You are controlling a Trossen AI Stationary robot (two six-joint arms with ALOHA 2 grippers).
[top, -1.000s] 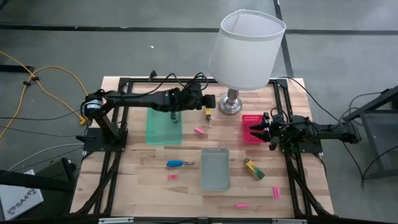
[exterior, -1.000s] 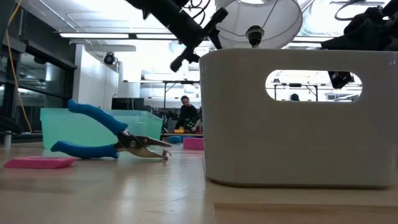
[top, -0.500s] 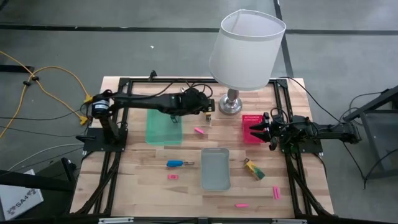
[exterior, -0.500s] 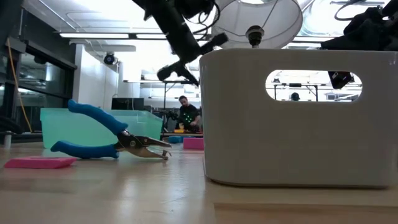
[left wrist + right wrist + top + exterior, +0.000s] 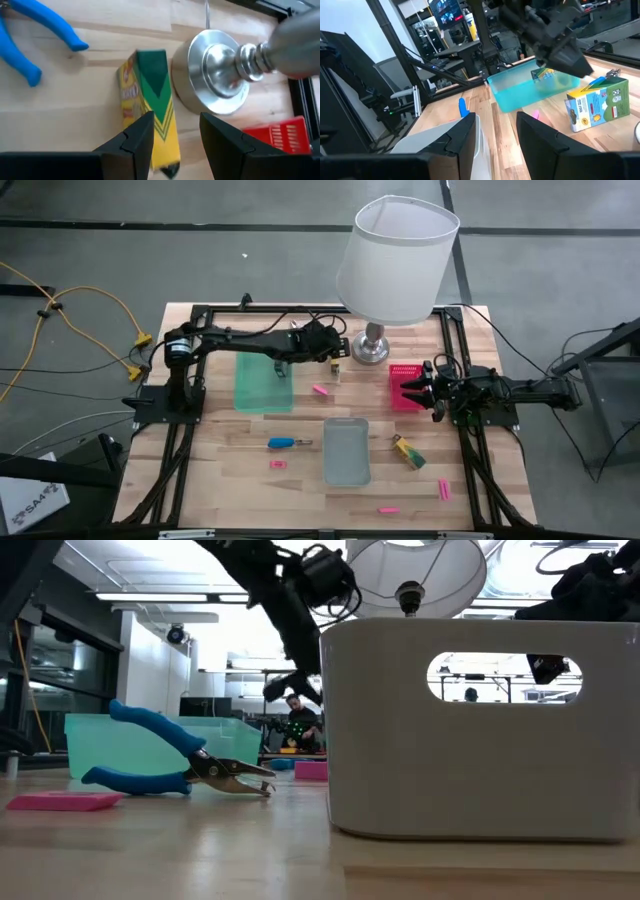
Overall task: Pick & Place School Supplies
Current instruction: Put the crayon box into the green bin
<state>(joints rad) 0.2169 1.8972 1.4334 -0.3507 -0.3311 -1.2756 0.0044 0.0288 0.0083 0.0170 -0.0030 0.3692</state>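
Observation:
My left gripper (image 5: 176,122) (image 5: 334,356) is open and points down over a yellow-and-green box (image 5: 150,110) (image 5: 335,365) that lies beside the lamp base. It stands above the box and touches nothing. Blue tool handles (image 5: 30,40) lie just past the box. Nearer, blue-handled pliers (image 5: 180,762) (image 5: 284,443) rest on the wood. A second yellow-and-green box (image 5: 408,452) lies right of the grey tray. Flat pink bars (image 5: 320,390) (image 5: 278,464) (image 5: 388,509) are scattered on the table. My right gripper (image 5: 492,145) (image 5: 415,387) waits open over the pink tray.
The white-shaded lamp (image 5: 395,260) stands on a metal base (image 5: 220,70) close to my left gripper. The green tray (image 5: 262,388) is left of it, the pink tray (image 5: 402,370) right of it, and the grey tray (image 5: 346,452) nearer.
My left gripper has come down toward the yellow-and-green box by the lamp base, tipping more steeply downward, while that arm's rear joints swung toward the table's right. The box and the other things have stayed where they were.

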